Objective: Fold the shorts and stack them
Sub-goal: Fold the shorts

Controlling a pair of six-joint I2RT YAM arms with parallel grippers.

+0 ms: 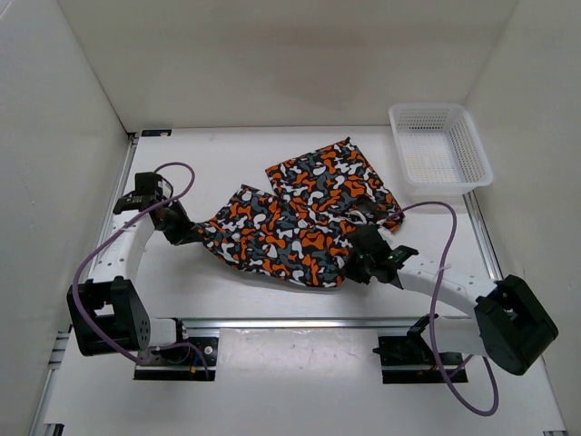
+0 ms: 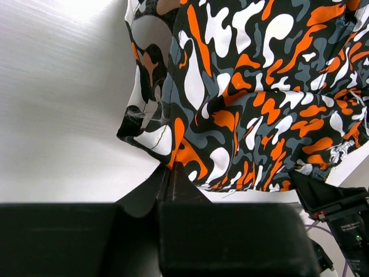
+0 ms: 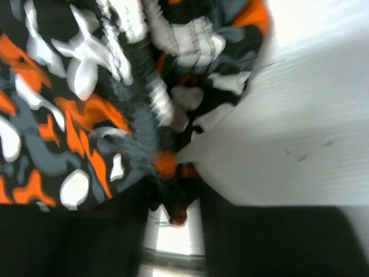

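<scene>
Overhead, I log the shorts (image 1: 300, 218) lying rumpled across the middle of the worktop (image 1: 227, 154), one leg reaching toward the far right corner and the rest trailing toward the left edge. Left gripper (image 1: 192, 232): at the fabric's leftmost tip, closed on it. Right gripper (image 1: 359, 243): at the right near hem, its tips sunk in cloth. White mesh basket (image 1: 440, 145): far right corner, near the shorts but not touching them. Left wrist view: left gripper (image 2: 169, 171) pressed together on the hem of the shorts (image 2: 259, 104), its dark fingers (image 2: 144, 193) meeting in a point where the cloth begins. The fabric spreads away from there over the white worktop (image 2: 57, 86). Right wrist view, blurred: right gripper (image 3: 172, 173) nipping a gathered bunch of the shorts (image 3: 75, 109), with orange and black cloth wedged between its fingers (image 3: 259, 236). I see bare worktop (image 3: 311, 115) to the right of the bunch.
</scene>
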